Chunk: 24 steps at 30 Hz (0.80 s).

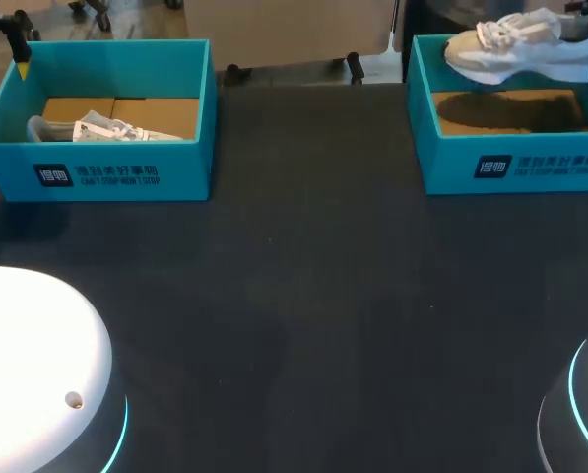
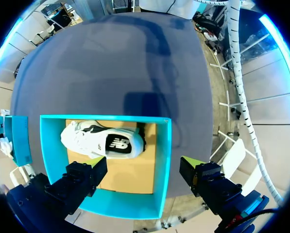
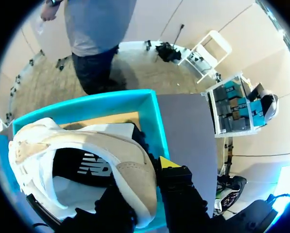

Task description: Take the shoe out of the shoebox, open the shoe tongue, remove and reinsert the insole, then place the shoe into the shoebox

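Observation:
A beige and white shoe (image 1: pixel 520 47) hangs above the right teal shoebox (image 1: pixel 515 163). My right gripper (image 3: pixel 145 189) is shut on its heel wall, one yellow-tipped finger (image 3: pixel 169 163) outside and the other hidden inside the shoe (image 3: pixel 86 145). Below it lies that box (image 3: pixel 96 104) with its cardboard floor. A second white shoe (image 1: pixel 106 129) stands upright in the left teal shoebox (image 1: pixel 97 158). My left gripper (image 2: pixel 144 171) hovers open above this box (image 2: pixel 164 160), over the shoe (image 2: pixel 93 141). In the head view only its tip (image 1: pixel 22 67) shows, at the box's far left corner.
The two boxes stand at the far left and far right of the dark table (image 1: pixel 303 296). My arms' white bases (image 1: pixel 37 374) fill the near corners.

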Motion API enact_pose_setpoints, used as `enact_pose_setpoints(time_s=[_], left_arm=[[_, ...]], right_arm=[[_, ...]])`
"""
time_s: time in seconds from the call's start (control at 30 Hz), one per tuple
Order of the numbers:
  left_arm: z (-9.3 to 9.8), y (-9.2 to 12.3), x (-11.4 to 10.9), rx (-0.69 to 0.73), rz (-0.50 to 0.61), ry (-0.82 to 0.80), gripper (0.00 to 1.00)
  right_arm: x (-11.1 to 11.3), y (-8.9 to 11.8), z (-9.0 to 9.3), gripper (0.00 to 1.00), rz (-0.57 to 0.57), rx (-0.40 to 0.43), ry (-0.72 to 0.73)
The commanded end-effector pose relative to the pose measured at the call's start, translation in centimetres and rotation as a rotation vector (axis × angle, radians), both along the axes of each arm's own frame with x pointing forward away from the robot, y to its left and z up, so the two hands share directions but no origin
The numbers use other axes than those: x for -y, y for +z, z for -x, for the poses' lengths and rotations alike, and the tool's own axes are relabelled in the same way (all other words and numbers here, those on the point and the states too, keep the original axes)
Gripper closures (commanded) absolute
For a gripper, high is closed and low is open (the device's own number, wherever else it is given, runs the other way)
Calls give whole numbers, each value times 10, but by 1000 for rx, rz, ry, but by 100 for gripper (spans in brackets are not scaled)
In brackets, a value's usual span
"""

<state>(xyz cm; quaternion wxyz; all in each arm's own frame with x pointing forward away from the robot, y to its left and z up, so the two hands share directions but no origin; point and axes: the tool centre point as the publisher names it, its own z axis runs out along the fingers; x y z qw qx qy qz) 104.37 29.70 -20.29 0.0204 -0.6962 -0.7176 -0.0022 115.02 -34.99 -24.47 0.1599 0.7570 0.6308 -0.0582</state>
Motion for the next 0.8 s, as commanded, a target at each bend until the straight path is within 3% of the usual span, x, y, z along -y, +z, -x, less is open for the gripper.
enact_pose_setpoints(time_s=[0.03, 0.5, 0.8], left_arm=[[1, 0, 0, 2, -2, 0, 0], [1, 0, 0, 2, -2, 0, 0], [1, 0, 0, 2, -2, 0, 0]], right_arm=[[-13, 40, 25, 100, 9, 58, 43], [-38, 92, 50, 100, -20, 68, 144], [-45, 95, 51, 100, -18, 88, 112]])
